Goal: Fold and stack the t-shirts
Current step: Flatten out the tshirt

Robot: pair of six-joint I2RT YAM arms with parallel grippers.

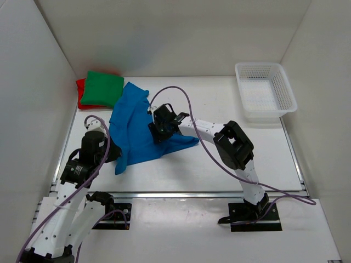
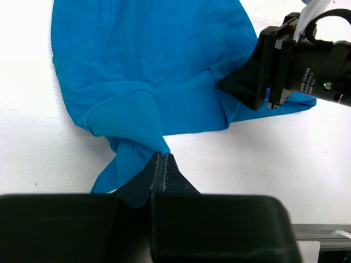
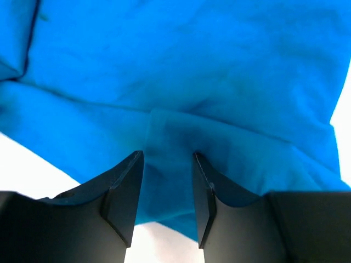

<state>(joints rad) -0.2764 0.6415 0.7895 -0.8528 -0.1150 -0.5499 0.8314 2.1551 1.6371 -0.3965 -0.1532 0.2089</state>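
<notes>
One blue t-shirt point(image 1: 131, 123), spread crumpled; left gripper point(image 2: 163, 160) clamped on 7 o'clock corner; right gripper point(image 3: 168, 156) narrowly parted astride 3 o'clock fold.

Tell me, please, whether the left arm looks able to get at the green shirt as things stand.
Probably yes, but not freely: the left gripper is shut on the blue shirt, which it would drag along. Nothing else stands between it and the green shirt.
</notes>
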